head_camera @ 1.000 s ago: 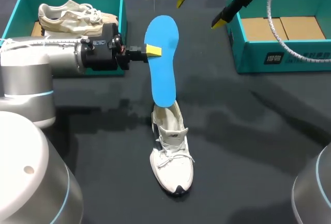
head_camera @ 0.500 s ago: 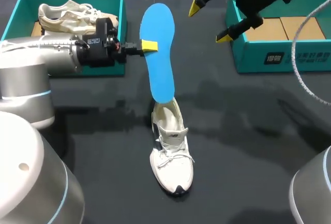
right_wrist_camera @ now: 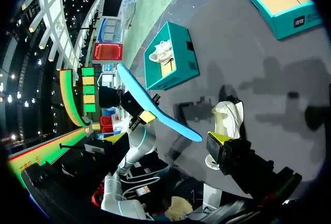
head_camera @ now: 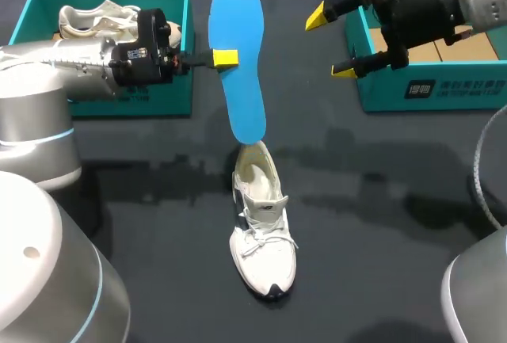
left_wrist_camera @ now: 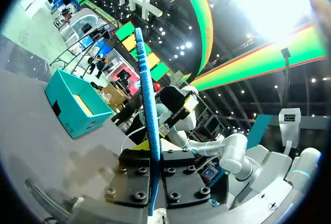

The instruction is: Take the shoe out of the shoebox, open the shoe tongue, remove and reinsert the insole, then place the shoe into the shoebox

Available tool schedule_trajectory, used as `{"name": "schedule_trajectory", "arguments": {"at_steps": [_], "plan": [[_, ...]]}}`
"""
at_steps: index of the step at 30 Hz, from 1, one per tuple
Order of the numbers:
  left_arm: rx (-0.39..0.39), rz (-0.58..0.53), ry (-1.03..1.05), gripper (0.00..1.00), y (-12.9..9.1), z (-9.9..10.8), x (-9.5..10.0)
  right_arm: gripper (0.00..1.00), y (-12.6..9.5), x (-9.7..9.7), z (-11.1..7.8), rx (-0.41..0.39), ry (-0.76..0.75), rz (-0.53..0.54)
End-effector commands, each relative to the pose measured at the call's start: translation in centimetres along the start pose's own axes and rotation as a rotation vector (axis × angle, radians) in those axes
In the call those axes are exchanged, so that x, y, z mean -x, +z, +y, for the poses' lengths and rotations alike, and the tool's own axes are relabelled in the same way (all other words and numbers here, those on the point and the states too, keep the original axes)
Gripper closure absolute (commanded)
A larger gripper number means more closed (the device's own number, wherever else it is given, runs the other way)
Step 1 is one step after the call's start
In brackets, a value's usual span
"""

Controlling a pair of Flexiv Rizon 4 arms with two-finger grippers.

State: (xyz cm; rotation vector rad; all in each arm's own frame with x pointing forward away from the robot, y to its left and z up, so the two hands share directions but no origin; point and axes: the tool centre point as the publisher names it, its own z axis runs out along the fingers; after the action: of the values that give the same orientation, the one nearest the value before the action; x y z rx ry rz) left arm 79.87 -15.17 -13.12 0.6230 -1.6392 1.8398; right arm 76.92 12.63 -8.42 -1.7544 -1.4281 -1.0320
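Blue insole [head_camera: 240, 58] risen since a second ago, lower tip now just at white shoe [head_camera: 261, 232] heel opening, 12 o'clock of shoe. Left gripper [head_camera: 225, 59] clamped on insole edge. Right gripper [head_camera: 331, 44] swung to 3 o'clock of insole, fingers apart. Count: one insole; two shoes, second shoe [head_camera: 87, 17] in left shoebox [head_camera: 166, 97] at 10 o'clock; two boxes, right shoebox [head_camera: 432, 89] at 2 o'clock.

The head camera looks down on the table [head_camera: 380, 200] from above and behind. Both wrist cameras sit lower and closer. All three share the insole [head_camera: 238, 50].

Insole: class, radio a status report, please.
Left hand shut on blue insole, held over white shoe. Right hand open, empty, near right shoebox. Nothing between insole and shoe.
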Motion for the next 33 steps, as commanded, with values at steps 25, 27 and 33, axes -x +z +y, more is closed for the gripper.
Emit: {"name": "schedule_trajectory", "arguments": {"at_steps": [25, 27, 33], "plan": [[0.091, 0.079, 0.529, 1.0, -0.2, -2.2, -2.5, 0.0, -0.2, 1.9, 0.2, 0.01, 0.011, 0.415], [0.091, 0.079, 0.529, 1.0, -0.2, -2.2, -2.5, 0.0, -0.2, 1.9, 0.2, 0.01, 0.011, 0.415], [0.091, 0.079, 0.529, 1.0, -0.2, -2.2, -2.5, 0.0, -0.2, 1.9, 0.2, 0.01, 0.011, 0.415]]}}
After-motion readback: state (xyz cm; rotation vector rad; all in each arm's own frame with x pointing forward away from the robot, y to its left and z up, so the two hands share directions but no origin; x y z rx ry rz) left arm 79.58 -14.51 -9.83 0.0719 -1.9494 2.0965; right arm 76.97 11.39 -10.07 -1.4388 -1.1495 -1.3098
